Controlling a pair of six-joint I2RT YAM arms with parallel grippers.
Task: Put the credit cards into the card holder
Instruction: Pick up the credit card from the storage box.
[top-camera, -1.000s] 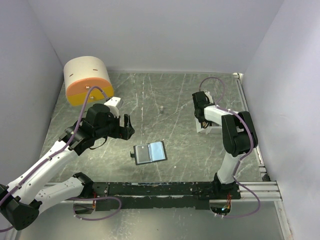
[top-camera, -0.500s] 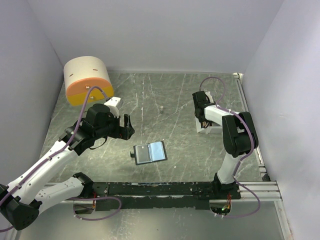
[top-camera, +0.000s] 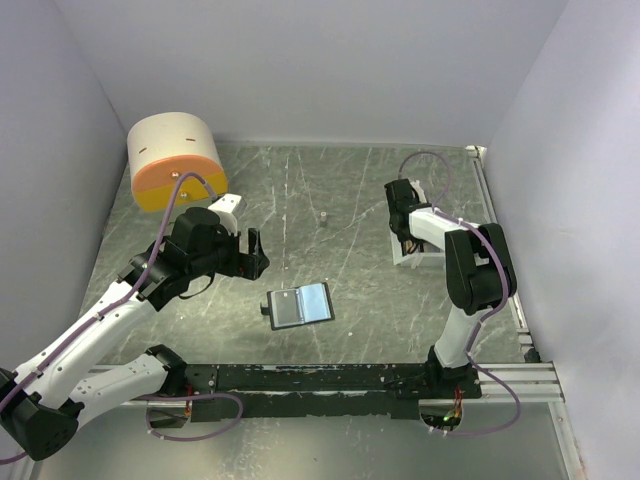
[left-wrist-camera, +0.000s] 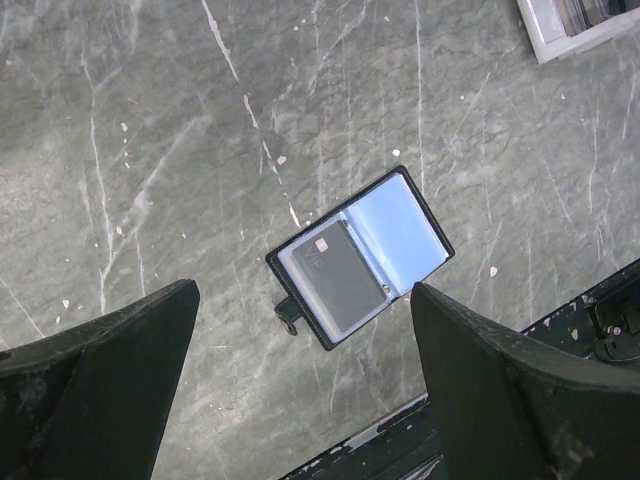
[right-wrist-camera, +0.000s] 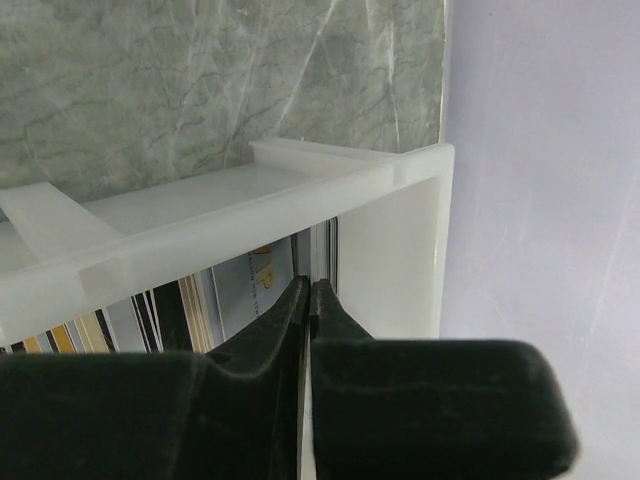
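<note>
Grey-green veined tabletop (top-camera: 350, 205) w/ open card holder (top-camera: 300, 305); lilac walls (top-camera: 320, 70) 3 sides.

The top camera overlooks the whole worktop (top-camera: 350, 200). The left wrist camera looks down and shares the card holder (left-wrist-camera: 360, 258) with it; the right one faces the tray (right-wrist-camera: 250, 212) closely.

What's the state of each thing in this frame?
card holder: open flat, one dark card in a pocket
credit cards: standing on edge in white tray
left gripper: open, empty
right gripper: shut, tips among the tray's cards
round drawer box: drawer looks closed
</note>
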